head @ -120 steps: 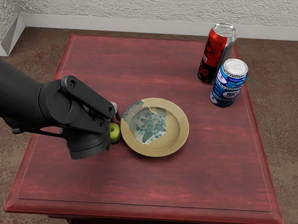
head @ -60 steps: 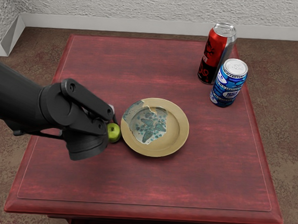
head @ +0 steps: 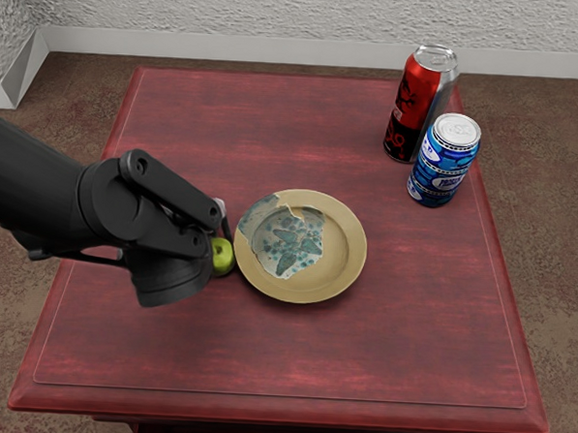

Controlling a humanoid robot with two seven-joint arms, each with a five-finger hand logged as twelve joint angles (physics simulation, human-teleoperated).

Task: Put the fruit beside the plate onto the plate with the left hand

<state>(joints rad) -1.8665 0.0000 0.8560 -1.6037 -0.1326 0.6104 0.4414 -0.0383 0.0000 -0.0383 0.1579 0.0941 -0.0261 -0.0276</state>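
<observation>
**Left robot hand parked right on the fruit, grip is anyone's guess**

So here's where you're at: the left robot hand (head: 171,249) comes in from the left edge and sits low over the bench (head: 274,128), wrapped around the spot where the fruit (head: 223,256) lies. The fruit is a small green thing, on the bench, tucked right against the left rim of the plate (head: 353,249). It's not on the plate yet.

The placement makes sense to me. The fruit sits on the plate's left side, so coming at it from the left keeps the arm off the plate, and the carry afterwards should be just a short hop to the right.

Now the annoying part. The bulk of the robot hand covers most of the fruit, and you only see a green sliver poking out on the plate side. Whether it's clamped on the fruit or just hovering around it, I can't tell from this angle. Contact with the plate rim is hidden too.

The red can (head: 419,102) and blue can (head: 444,159) stand close together at the far right corner, no trouble there. Your right arm isn't in view.
</observation>
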